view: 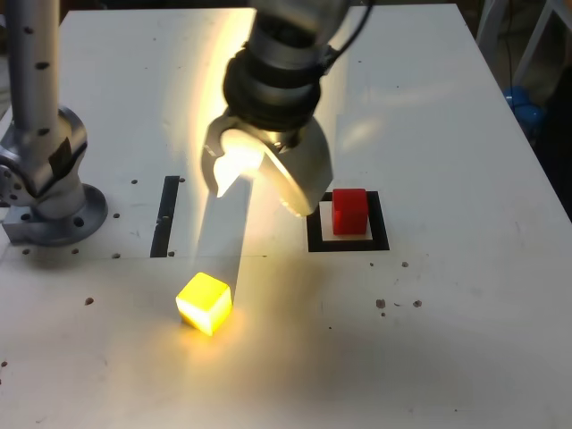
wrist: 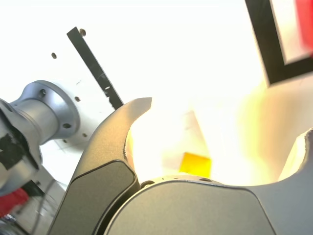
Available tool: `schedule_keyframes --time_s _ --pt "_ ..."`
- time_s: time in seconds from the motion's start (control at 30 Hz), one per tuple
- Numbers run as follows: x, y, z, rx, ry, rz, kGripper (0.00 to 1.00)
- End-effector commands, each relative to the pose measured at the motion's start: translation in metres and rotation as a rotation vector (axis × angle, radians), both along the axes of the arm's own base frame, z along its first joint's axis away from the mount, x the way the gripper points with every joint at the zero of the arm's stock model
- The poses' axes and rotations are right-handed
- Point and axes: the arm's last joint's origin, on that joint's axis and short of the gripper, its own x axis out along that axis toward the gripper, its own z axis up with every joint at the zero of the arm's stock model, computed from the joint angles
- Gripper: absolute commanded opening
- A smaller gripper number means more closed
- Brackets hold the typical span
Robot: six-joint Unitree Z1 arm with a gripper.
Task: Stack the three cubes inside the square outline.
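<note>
The tool (view: 259,189) is hanging above the white table (view: 465,295) with its two curved fingers spread wide and nothing between them. A light on the wrist is throwing a bright beam down onto the table, and the yellow cube (view: 205,303) is glowing in that beam, sitting well apart from the tool's tips, on the side nearer the exterior camera. In the wrist view the yellow cube (wrist: 195,164) is showing in the gap between the two dark fingers (wrist: 110,147), washed out by the glare.

The red cube (view: 349,211) is sitting inside the square outline (view: 348,241), on its white centre, just beside the tool on the exterior view's right. The wrist view is catching a corner of that square outline (wrist: 266,44) with a sliver of red at the frame's edge. A green cube is not showing in either view.

A narrow black strip (view: 167,215) is lying on the table to the exterior view's left of the tool, and the arm's grey base (view: 49,192) is standing beyond that strip, further left.
</note>
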Motion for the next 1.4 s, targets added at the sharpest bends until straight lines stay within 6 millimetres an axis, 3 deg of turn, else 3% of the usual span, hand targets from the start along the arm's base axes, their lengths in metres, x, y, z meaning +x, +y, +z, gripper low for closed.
schedule_keyframes --time_s 0.0,0.2,0.47,1.0,1.17,1.37 --pt "-0.009 -0.005 0.004 -0.013 -0.013 -0.032 1.00" --pt "-0.034 -0.022 0.002 -0.052 -0.004 -0.111 1.00" --pt "-0.050 -0.040 -0.025 -0.101 0.020 -0.148 1.00" --pt "-0.046 -0.069 -0.069 -0.149 0.074 -0.147 0.95" --pt "-0.043 -0.071 -0.078 -0.146 0.086 -0.128 0.78" --pt "-0.041 -0.072 -0.080 -0.130 0.070 -0.106 0.41"
